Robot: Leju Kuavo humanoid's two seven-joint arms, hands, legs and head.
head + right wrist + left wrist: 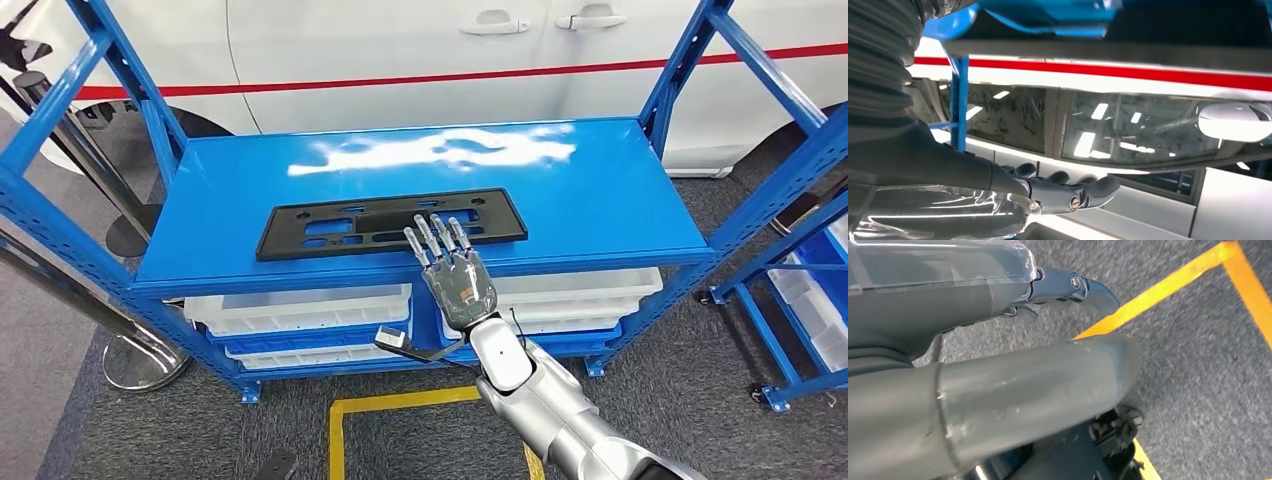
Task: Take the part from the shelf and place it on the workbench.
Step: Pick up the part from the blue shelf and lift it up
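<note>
A flat black rectangular part point(390, 222) with cut-outs lies on the blue shelf top point(600, 190), near its front edge. My right hand point(455, 275) is raised in front of the shelf, palm down. Its spread fingers point(432, 236) reach over the part's near edge, and I cannot tell whether they touch it. In the right wrist view the same hand point(998, 195) holds nothing, its fingers point(1073, 192) stretched toward the white car. My left hand point(973, 355) hangs over the grey floor and holds nothing.
White plastic bins point(300, 310) fill the lower shelf levels. A white car point(400, 60) with a red stripe stands right behind the shelf. Another blue rack point(800, 250) is at the right, a chrome post base point(140, 360) at the left. Yellow tape point(400, 402) marks the floor.
</note>
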